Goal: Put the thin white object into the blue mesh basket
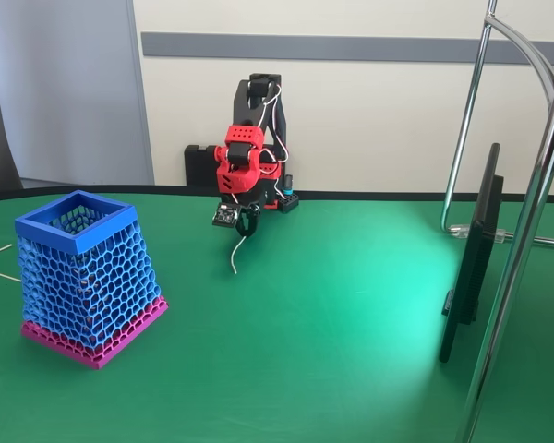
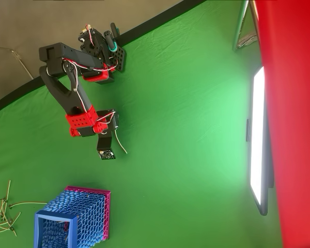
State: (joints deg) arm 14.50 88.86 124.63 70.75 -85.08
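Note:
The thin white object hangs from my gripper with its lower end just above the green table. From overhead it slants away from the gripper, beside the small camera board. The gripper is shut on its upper end. The blue mesh basket stands upright at the left of the fixed view, with a blue rim and a magenta base band, well apart from the gripper. In the overhead view the basket sits at the bottom left, below the arm.
A dark monitor stands edge-on at the right, a bright screen from overhead. Chrome stand poles rise beside it. Loose pale strands lie left of the basket. Open green cloth lies between gripper and basket.

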